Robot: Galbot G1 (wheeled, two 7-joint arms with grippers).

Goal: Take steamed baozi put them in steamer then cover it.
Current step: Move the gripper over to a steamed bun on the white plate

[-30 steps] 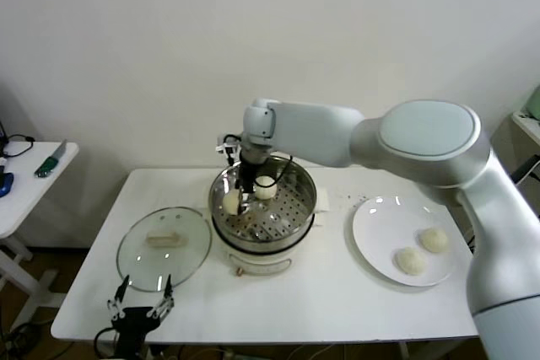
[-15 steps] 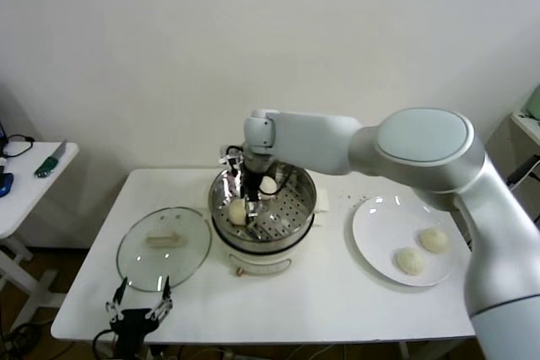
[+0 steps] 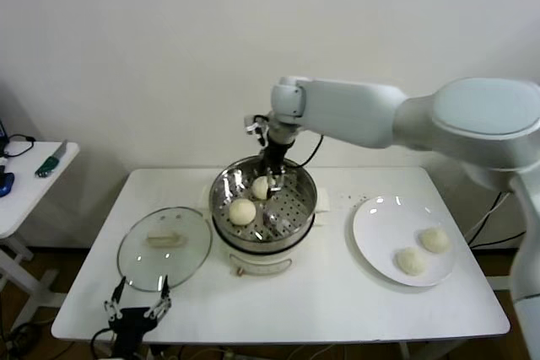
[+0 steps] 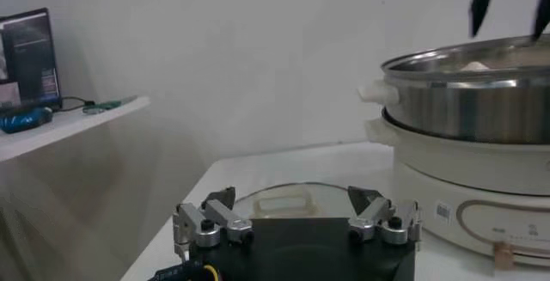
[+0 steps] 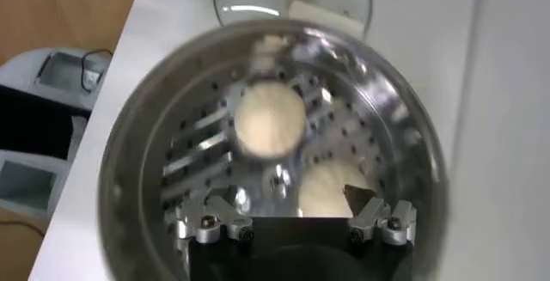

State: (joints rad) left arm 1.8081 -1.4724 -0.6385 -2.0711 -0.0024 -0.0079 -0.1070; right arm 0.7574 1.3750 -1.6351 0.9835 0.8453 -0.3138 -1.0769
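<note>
Hovering over the back part of the steamer (image 3: 263,204), our right gripper (image 3: 272,176) hangs with its fingers spread apart and nothing between them; in the right wrist view the two fingertips (image 5: 215,222) stand open just above the perforated floor. Directly below it, inside the steel basket, we see two steamed baozi: one (image 3: 261,187) toward the rear, right under the gripper, and another (image 3: 242,212) nearer the front left of the basket. From the wrist they read as one round bun (image 5: 269,119) in the middle of the basket and a second (image 5: 331,190) close under the fingers. The steamer sits on its white cooker base in the middle of the white table (image 3: 337,292).

To the robot's right of the steamer lies a white plate (image 3: 380,225), and on it we count the two other baozi (image 3: 411,260) (image 3: 435,240), side by side and close together. To the robot's left of the steamer the cover (image 3: 164,246) lies flat on the table, its white bar handle up, just beside the cooker base.

Our left gripper (image 3: 137,305) waits low at the table's near edge, in front of the cover, with its fingers (image 4: 206,222) held apart and empty. A small side table (image 3: 25,183) stands farther to the left.
</note>
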